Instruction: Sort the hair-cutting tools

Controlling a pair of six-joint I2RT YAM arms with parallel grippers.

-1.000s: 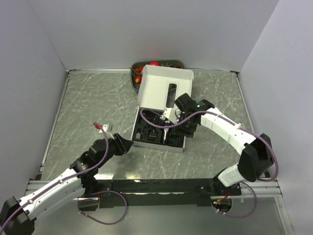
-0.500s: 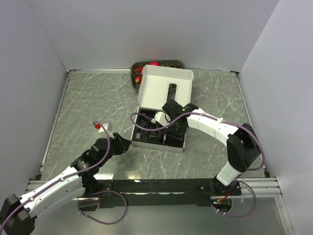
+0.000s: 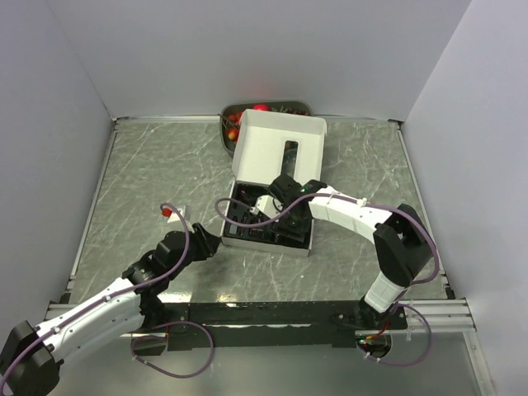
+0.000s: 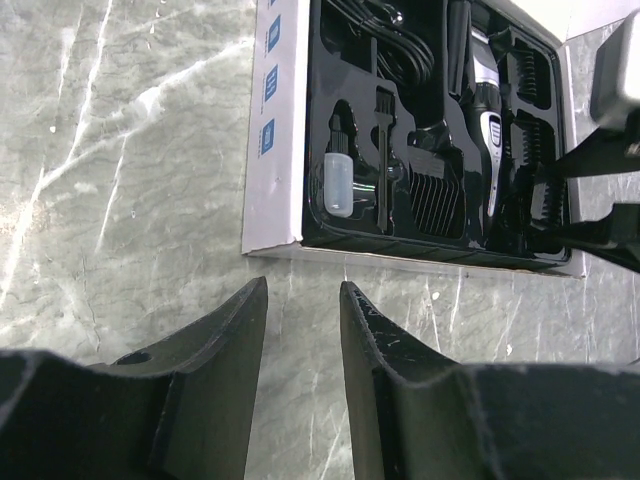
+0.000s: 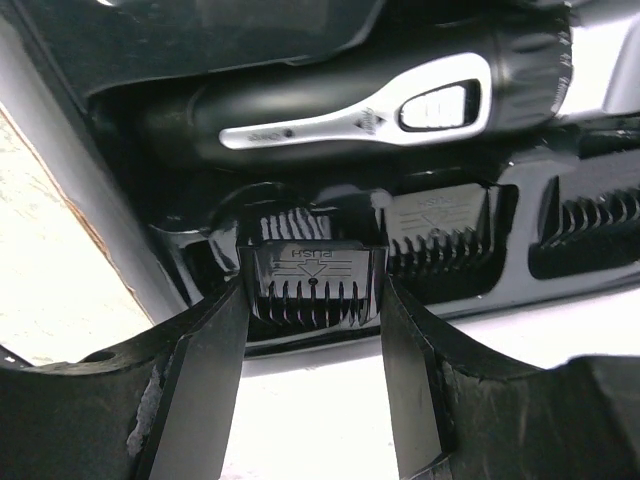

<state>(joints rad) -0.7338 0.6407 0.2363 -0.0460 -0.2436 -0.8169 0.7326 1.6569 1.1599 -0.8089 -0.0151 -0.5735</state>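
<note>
A white box (image 3: 233, 227) holds a black insert with the hair-cutting tools. In the right wrist view the black-and-silver clipper (image 5: 380, 105) lies across the top, with comb guards (image 5: 437, 228) in slots below it. My right gripper (image 5: 312, 305) is shut on one comb guard (image 5: 312, 280) marked PUSH, a finger on each side, at the insert's front row. In the top view that gripper (image 3: 280, 216) is over the insert. My left gripper (image 4: 302, 292) is narrowly open and empty above the table, just short of the box's near-left corner. The clipper (image 4: 487, 100) also shows in that view.
The box's open lid (image 3: 268, 148) stands behind the insert with a slim black piece (image 3: 289, 157) on it. A grey tray of fruit (image 3: 293, 105) sits against the back wall. The insert also holds a small white bottle (image 4: 338, 185), a brush (image 4: 383, 150) and a coiled cable (image 4: 385, 45).
My right gripper has moved left and down over the insert's front row. My left arm has crept slightly towards the box.
</note>
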